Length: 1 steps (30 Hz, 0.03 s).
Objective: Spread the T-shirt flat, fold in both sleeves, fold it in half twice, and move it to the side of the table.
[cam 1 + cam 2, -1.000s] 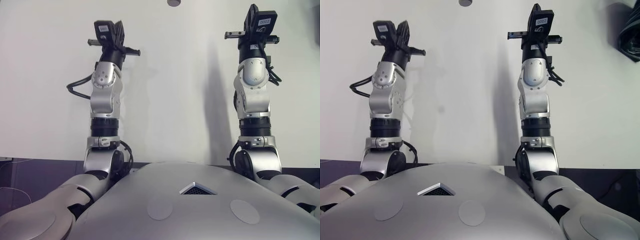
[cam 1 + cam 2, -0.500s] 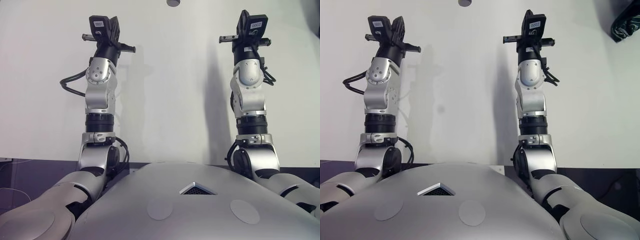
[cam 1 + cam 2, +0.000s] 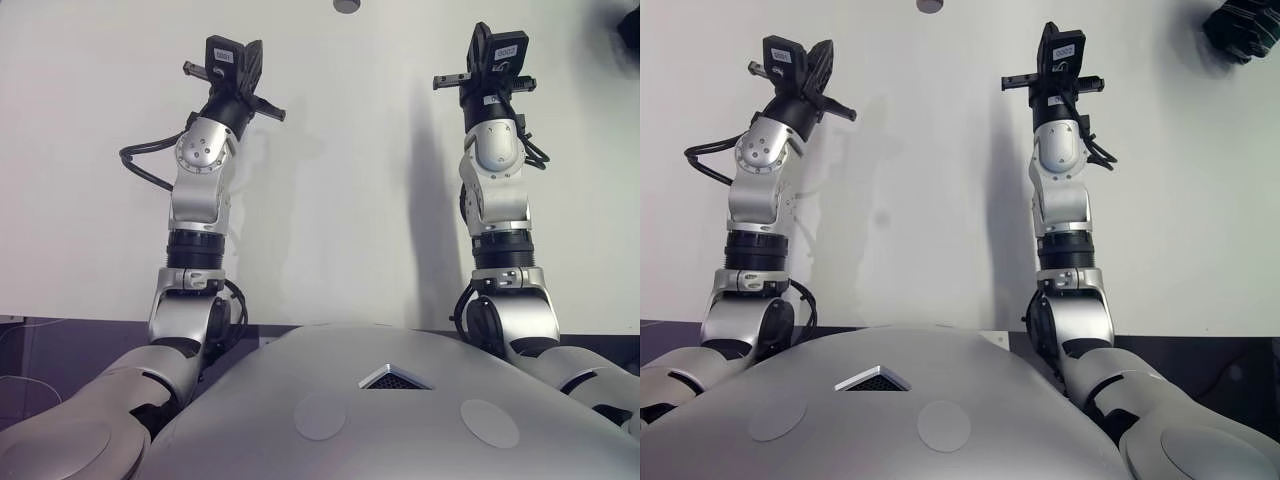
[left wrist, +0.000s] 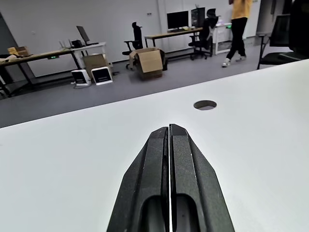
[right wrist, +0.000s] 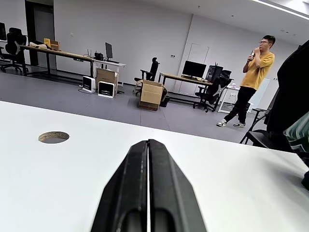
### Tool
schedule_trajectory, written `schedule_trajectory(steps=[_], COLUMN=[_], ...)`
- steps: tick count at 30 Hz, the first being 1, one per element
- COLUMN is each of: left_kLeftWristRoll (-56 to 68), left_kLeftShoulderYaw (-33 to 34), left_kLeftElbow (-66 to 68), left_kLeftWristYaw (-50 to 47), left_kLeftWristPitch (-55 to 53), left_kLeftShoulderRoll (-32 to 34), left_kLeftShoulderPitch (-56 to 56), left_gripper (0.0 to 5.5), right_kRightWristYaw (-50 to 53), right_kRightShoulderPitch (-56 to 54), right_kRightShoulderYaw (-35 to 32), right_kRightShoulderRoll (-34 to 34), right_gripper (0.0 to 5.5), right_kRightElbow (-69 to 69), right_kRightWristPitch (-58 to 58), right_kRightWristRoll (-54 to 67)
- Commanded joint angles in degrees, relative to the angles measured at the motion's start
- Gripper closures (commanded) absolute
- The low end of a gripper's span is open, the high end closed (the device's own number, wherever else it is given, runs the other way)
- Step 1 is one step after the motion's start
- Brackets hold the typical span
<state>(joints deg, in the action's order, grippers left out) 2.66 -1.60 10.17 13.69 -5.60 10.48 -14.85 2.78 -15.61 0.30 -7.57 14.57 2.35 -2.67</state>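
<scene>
While the dark T-shirt (image 3: 1238, 30) is being moved by a person over the counter's (image 3: 940, 150) upper right, left claw (image 4: 169, 129) and right claw (image 5: 148, 143) are hovering pressed together. It's likely limp and light, so pinch an edge.

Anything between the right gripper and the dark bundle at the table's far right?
Nothing visible: bare table lies between the shut right gripper and the bundle. The hole is on the gripper's other side.

The two head eyes look forward and down on the white bench (image 3: 330, 200) from above. The left wrist camera sits close behind the left end effector (image 4: 169, 130), the right one behind the right end effector (image 5: 148, 144). Both skim low along the bench and share its round hole (image 4: 204, 104).
</scene>
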Motion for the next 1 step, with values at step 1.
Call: schedule_trajectory(steps=[1], left_kLeftWristRoll=[0.3], left_kLeftShoulderYaw=[0.9], left_kLeftElbow=[-0.2], left_kLeftWristYaw=[0.3], left_kLeftWristPitch=[-1.2], left_kLeftShoulderRoll=[0.7], left_kLeftShoulderPitch=[-2.0], left_gripper=[5.49], right_kRightWristYaw=[-0.4], right_kRightShoulderPitch=[-1.5], right_kRightShoulderYaw=[-0.8], right_kRightShoulderRoll=[-1.0], right_gripper=[5.5], right_kRightElbow=[0.1], right_kRightWristPitch=[0.2], right_kRightWristRoll=[-0.7])
